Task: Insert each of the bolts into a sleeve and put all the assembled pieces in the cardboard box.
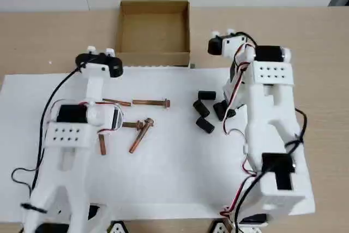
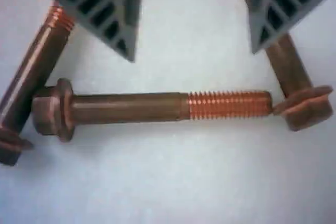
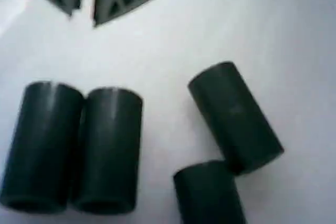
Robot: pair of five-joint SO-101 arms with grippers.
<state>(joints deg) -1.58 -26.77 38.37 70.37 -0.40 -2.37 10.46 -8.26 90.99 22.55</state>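
Your left tool (image 2: pixel 192 55) hangs with its jaws spread wide and nothing in them, just above one bolt (image 2: pixel 152 107) that lies flat on the white sheet (image 1: pixel 163 178) covering the bench (image 1: pixel 32 31). That bolt runs along the line from one jaw to the other rather than across it, so I judge you would need to turn the wrist before closing on the shank. Two more bolts flank it, one outside each jaw (image 2: pixel 31 72) (image 2: pixel 296 85), and the second touches its threaded tip with its head. Your right tool (image 3: pixel 83 18) has its jaws drawn almost together, gripping nothing, and sits just beside the black sleeves: a touching pair (image 3: pixel 42 145) (image 3: pixel 107 150) and two more a little farther out (image 3: pixel 233 116) (image 3: pixel 207 192). Bolts lie by the left tool and sleeves by the right, which looks arranged so that each arm lifts its own part. The cardboard box (image 1: pixel 154 57) stands open beyond both tools, within reach of either. No label or writing on the bolts, sleeves or box can be read.
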